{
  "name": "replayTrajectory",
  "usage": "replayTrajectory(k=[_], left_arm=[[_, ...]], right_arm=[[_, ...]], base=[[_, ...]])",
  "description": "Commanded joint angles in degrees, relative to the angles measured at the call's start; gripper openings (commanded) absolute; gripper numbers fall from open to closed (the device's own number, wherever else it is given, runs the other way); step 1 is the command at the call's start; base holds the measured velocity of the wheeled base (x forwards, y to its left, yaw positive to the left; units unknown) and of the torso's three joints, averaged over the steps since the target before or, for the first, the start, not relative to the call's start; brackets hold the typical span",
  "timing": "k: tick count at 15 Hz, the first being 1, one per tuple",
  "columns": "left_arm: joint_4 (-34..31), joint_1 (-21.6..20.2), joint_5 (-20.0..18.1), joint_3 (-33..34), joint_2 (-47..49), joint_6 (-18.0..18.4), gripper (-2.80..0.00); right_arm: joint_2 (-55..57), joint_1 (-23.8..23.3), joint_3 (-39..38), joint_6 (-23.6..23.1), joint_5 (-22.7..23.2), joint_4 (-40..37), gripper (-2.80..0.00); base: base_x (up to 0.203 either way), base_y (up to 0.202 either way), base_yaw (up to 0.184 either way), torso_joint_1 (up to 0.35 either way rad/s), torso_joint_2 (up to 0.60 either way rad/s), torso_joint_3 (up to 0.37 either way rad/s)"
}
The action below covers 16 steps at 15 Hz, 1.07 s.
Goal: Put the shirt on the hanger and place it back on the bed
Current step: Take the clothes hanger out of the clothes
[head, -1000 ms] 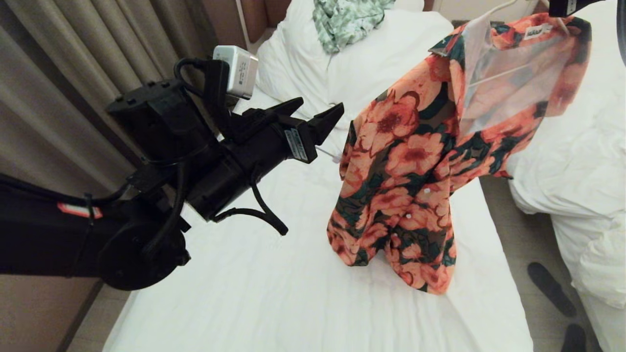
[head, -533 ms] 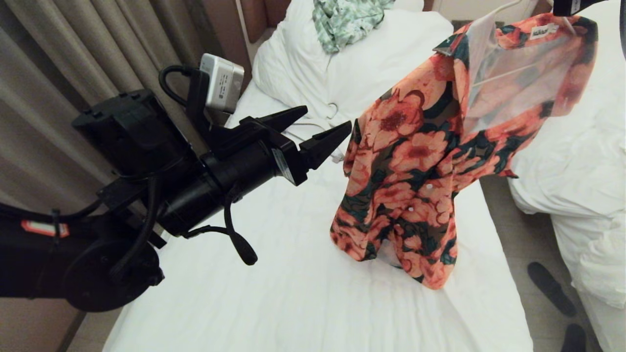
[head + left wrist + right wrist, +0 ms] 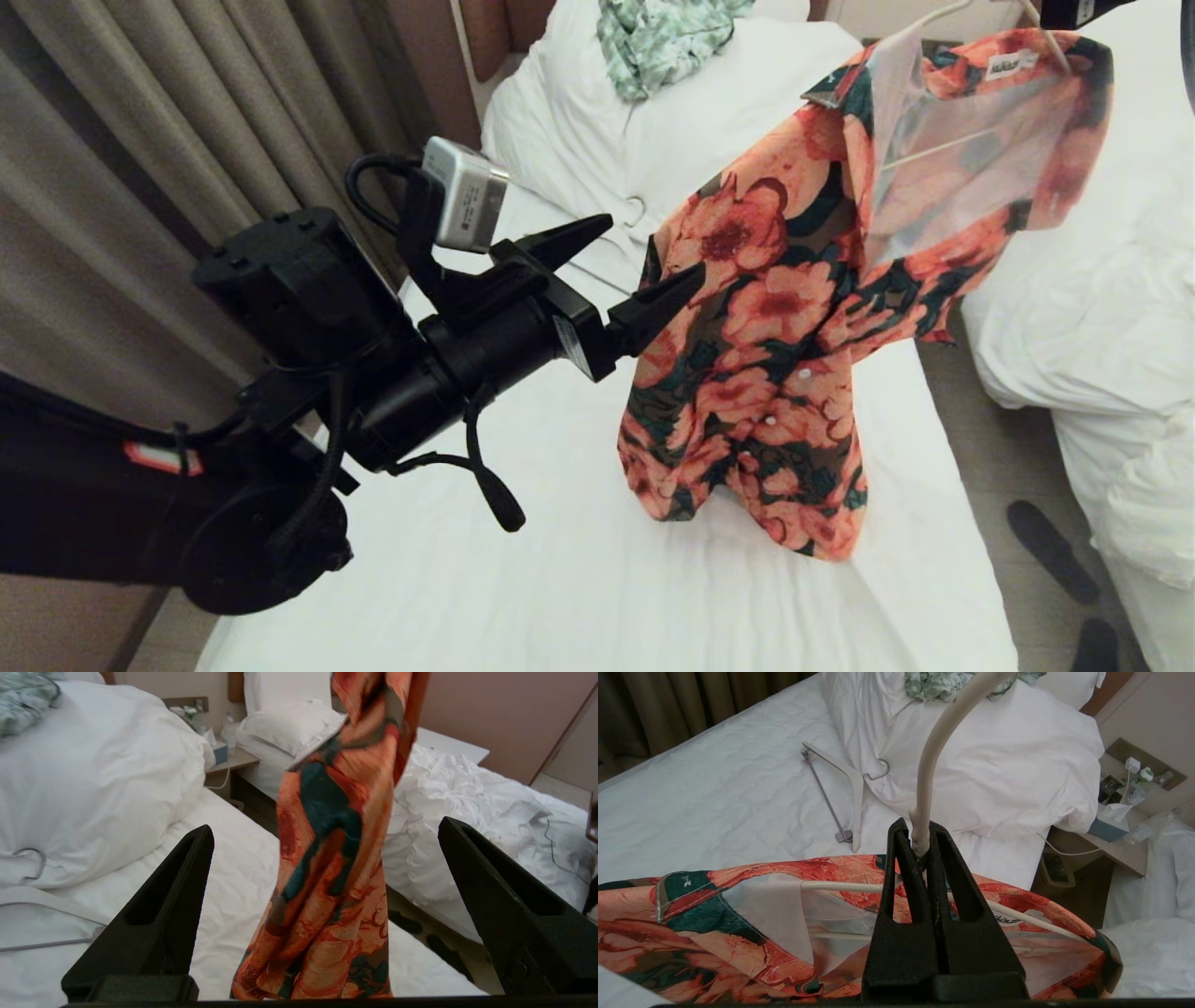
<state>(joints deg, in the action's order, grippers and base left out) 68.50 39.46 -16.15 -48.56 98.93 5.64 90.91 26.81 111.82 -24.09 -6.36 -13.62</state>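
The floral shirt [image 3: 784, 308] hangs on the cream wire hanger [image 3: 924, 788], its hem hanging free above the white sheet of the bed [image 3: 523, 560]. My right gripper [image 3: 917, 836] is shut on the hanger's neck just below the hook, high at the upper right edge of the head view [image 3: 1074, 9]. The hanger's bars [image 3: 943, 149] show through the shirt's thin back panel. My left gripper [image 3: 649, 250] is open wide at the shirt's left sleeve edge. In the left wrist view the shirt [image 3: 336, 872] hangs edge-on between the spread fingers [image 3: 168, 905], which do not pinch it.
A pale green leafy garment [image 3: 663, 37] lies on the pillows [image 3: 579, 121]. A thicker flat hanger [image 3: 845, 774] lies on the sheet below them. The neighbouring bed with its rumpled duvet [image 3: 1102, 308] is to the right, with dark slippers [image 3: 1050, 551] on the floor between. Curtains [image 3: 140, 140] hang on the left.
My left gripper's jaws have spread wider and it has moved in to the shirt's left edge. The shirt has swayed slightly to the left on the hanger.
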Motion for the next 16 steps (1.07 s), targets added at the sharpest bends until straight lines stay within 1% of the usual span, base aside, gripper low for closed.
replayTrajectory(k=[1,4,6,7,9,14,16], left_arm=[[0.4,1.0,0.2,0.0,1.3,0.3,0.00],[0.8,2.8,3.8,-0.9,2.8,0.2,0.00],[3.7,3.2,5.2,-1.3,4.4,0.4,0.00],[4.9,3.5,6.1,-1.3,5.1,0.4,-2.80],[5.5,3.6,7.0,-1.7,5.6,1.0,-2.80],[5.6,3.4,7.0,-1.7,5.3,1.0,-2.80],[5.5,2.6,7.0,-1.8,4.9,1.0,-2.80]], right_arm=[[0.0,0.2,0.1,-0.1,-0.1,-0.1,-2.80],[-0.5,1.6,0.0,1.1,-0.1,-0.2,-2.80],[-0.7,2.2,-0.1,1.2,-0.1,-1.3,-2.80],[-0.7,2.5,-0.1,1.2,-0.1,-1.7,-2.80],[-0.6,2.4,0.2,1.2,-0.1,-1.6,-2.80],[-0.4,1.9,0.6,1.1,-0.4,-1.3,-2.80],[-0.2,1.7,0.6,1.1,-0.5,-1.2,-2.80]], base=[[0.000,0.000,0.000,0.000,0.00,0.000],[0.000,0.000,0.000,0.000,0.00,0.000],[0.000,0.000,0.000,0.000,0.00,0.000],[0.000,0.000,0.000,0.000,0.00,0.000],[0.000,0.000,0.000,0.000,0.00,0.000],[0.000,0.000,0.000,0.000,0.00,0.000],[0.000,0.000,0.000,0.000,0.00,0.000]])
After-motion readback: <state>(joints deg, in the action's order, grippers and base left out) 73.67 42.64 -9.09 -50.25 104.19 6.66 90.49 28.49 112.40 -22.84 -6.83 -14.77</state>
